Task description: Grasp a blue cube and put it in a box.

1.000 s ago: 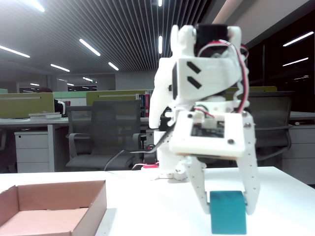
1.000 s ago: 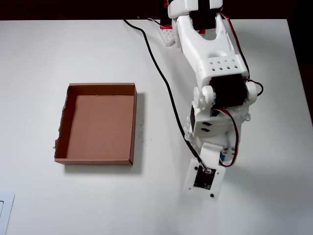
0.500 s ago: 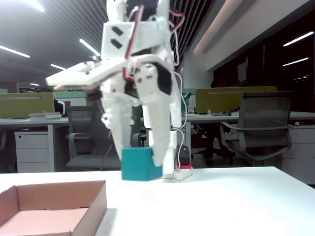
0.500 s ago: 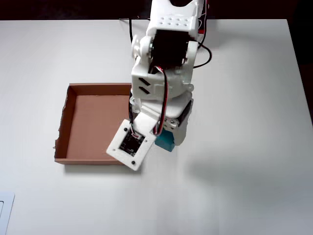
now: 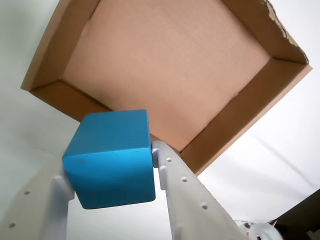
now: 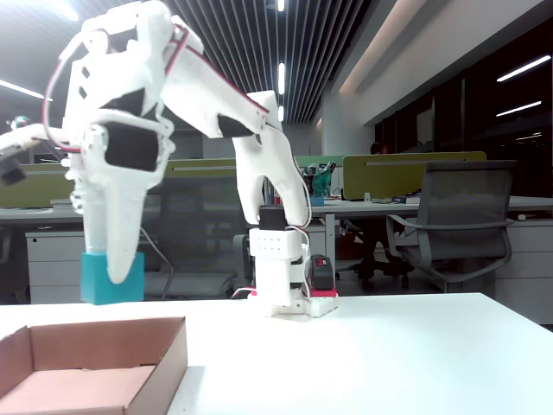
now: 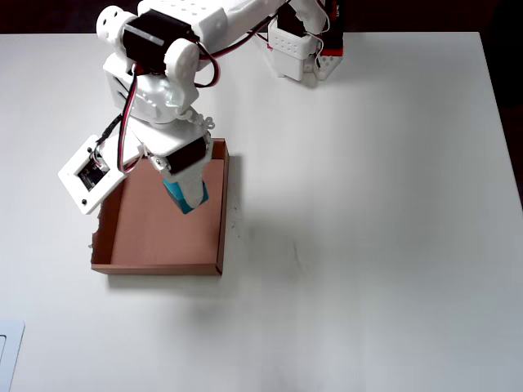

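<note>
My gripper (image 5: 111,172) is shut on the blue cube (image 5: 110,158), which fills the lower left of the wrist view between two white fingers (image 5: 182,192). In the fixed view the blue cube (image 6: 111,277) hangs in the air above the brown cardboard box (image 6: 95,367), held by the gripper (image 6: 112,272). In the overhead view the blue cube (image 7: 187,193) is over the upper right part of the box (image 7: 139,233), under the gripper (image 7: 186,189). The box (image 5: 165,70) lies open below with nothing inside it.
The arm's base (image 7: 302,49) is fixed at the far edge of the white table (image 7: 368,229). A small white camera board (image 7: 88,173) sticks out left of the wrist over the box's left wall. Office chairs and desks fill the background in the fixed view.
The arm has swung left with the cube lifted, from well right of the box to over the box's inside. The gripper stays shut on the cube.
</note>
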`<state>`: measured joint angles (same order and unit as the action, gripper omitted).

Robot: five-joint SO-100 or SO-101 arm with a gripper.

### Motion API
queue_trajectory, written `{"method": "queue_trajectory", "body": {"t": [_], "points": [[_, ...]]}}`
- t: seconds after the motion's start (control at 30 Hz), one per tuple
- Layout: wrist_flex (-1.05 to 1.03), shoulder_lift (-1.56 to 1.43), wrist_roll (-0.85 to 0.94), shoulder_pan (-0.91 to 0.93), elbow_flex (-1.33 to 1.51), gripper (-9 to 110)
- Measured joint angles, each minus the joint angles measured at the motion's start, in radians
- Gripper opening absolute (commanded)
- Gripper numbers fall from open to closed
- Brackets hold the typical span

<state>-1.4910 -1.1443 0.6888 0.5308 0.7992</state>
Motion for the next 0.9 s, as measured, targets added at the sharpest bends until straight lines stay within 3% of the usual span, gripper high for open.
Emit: {"method": "queue_trajectory", "body": {"t": [0.9], "points": [[0.064,0.216,0.011,0.183,0.0,14]]}}
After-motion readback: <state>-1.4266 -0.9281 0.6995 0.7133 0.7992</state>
